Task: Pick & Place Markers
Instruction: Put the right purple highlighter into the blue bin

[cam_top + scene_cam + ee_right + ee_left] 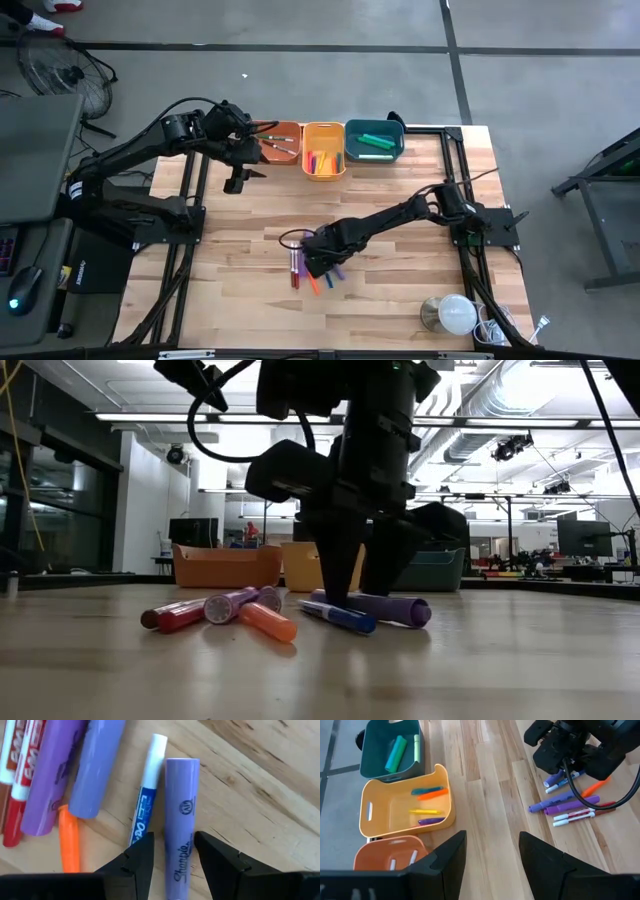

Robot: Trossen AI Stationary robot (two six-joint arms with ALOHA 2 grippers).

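Item: right gripper, jaws narrowly straddling a lavender marker on the table; we risk pinching the touching blue pen.

The right gripper is hiding most of the markers in the overhead view. In the right wrist view, the lavender marker is running off the frame's lower edge. The orange bin's contents are showing as markers.
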